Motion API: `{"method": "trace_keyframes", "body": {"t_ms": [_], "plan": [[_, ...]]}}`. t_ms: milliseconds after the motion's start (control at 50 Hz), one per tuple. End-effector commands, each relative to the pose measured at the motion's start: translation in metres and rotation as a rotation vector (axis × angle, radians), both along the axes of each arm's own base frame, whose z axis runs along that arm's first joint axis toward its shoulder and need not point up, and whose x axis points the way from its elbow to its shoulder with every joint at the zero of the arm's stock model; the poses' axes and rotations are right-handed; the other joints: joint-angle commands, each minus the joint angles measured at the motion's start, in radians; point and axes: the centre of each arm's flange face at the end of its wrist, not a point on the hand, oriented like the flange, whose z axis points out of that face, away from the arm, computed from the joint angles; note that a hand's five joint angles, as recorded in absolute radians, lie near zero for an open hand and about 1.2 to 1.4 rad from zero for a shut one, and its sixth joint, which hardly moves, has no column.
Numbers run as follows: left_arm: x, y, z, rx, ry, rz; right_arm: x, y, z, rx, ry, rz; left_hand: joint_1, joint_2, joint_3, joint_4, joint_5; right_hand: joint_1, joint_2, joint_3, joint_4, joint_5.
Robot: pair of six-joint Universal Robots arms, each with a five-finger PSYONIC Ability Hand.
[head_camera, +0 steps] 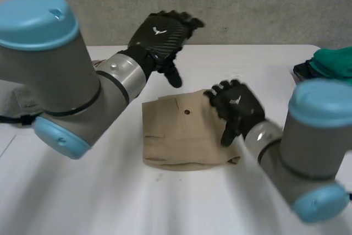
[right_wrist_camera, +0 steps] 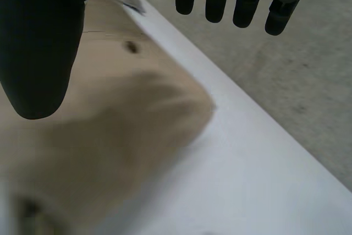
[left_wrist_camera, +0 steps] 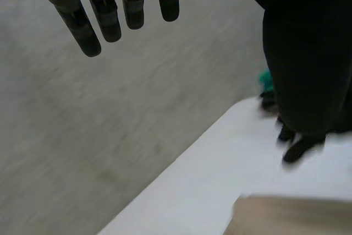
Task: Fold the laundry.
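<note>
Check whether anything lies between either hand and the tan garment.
Nothing visible does. The left hand is open in the air beyond the tan garment, the right hand open over its right side. The green clothes lie well aside.

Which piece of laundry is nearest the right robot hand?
The tan folded garment, with the right robot hand over its edge; the green garment lies apart at the edge of the table.
</note>
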Motion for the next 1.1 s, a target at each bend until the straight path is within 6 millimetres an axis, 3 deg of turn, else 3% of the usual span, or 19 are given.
{"method": "trace_keyframes", "body": {"t_ms": [20, 180, 300, 420, 680, 720, 740, 760, 820, 840, 980, 1100], "plan": [[-0.001, 0.025, -0.007, 0.127, -0.063, -0.263, 0.011, 0.045, -0.041, -0.017, -0.005, 0.097, 0.043, 0.018, 0.012, 0.019, 0.000, -0.044, -0.017, -0.024, -0.035, -0.045], [-0.002, 0.023, -0.020, 0.174, -0.086, -0.278, 0.021, 0.035, -0.077, -0.063, -0.004, 0.110, 0.046, 0.021, 0.015, 0.022, 0.003, -0.044, -0.017, -0.024, -0.035, -0.045], [-0.003, 0.022, -0.025, 0.183, -0.091, -0.280, 0.029, 0.025, -0.088, -0.147, 0.016, 0.117, 0.043, 0.018, 0.012, 0.019, 0.000, -0.044, -0.017, -0.024, -0.035, -0.045], [-0.004, 0.020, -0.025, 0.175, -0.085, -0.280, 0.037, 0.015, -0.094, -0.225, 0.001, 0.117, 0.043, 0.018, 0.012, 0.019, 0.000, -0.044, -0.017, -0.024, -0.035, -0.045], [-0.004, 0.018, -0.024, 0.154, -0.073, -0.275, 0.048, -0.005, -0.086, -0.286, -0.019, 0.059, 0.043, 0.018, 0.012, 0.019, 0.000, -0.044, -0.017, -0.024, -0.035, -0.045], [-0.004, 0.018, -0.024, 0.154, -0.073, -0.275, 0.049, -0.008, -0.084, -0.291, -0.024, 0.053, 0.043, 0.018, 0.012, 0.019, 0.000, 0.077, 0.104, 0.097, 0.086, 0.076], [-0.004, 0.018, -0.024, 0.153, -0.073, -0.275, 0.050, -0.009, -0.083, -0.294, -0.028, 0.051, 0.043, 0.018, 0.012, 0.019, 0.000, 0.192, 0.218, 0.211, 0.200, 0.190], [-0.004, 0.017, -0.023, 0.150, -0.071, -0.274, 0.052, -0.011, -0.081, -0.297, -0.037, 0.053, 0.043, 0.018, 0.012, 0.019, 0.000, 0.530, 0.556, 0.549, 0.538, 0.529], [-0.004, 0.017, -0.022, 0.146, -0.069, -0.274, 0.053, -0.014, -0.077, -0.305, -0.049, 0.055, 0.043, 0.018, 0.012, 0.019, 0.000, 1.092, 1.119, 1.111, 1.100, 1.091], [-0.004, 0.018, -0.021, 0.145, -0.069, -0.274, 0.055, -0.016, -0.074, -0.312, -0.060, 0.053, 0.043, 0.018, 0.012, 0.019, 0.000, 1.177, 1.204, 1.196, 1.186, 1.176], [-0.002, 0.015, -0.018, 0.137, -0.064, -0.266, 0.062, -0.033, -0.049, -0.348, -0.114, 0.038, 0.043, 0.018, 0.012, 0.019, 0.000, 1.178, 1.205, 1.197, 1.186, 1.177], [0.006, 0.007, -0.004, 0.102, -0.043, -0.225, 0.040, -0.092, 0.003, -0.386, -0.228, -0.078, 0.043, 0.018, 0.012, 0.019, 0.000, 1.178, 1.205, 1.197, 1.186, 1.177]]}}
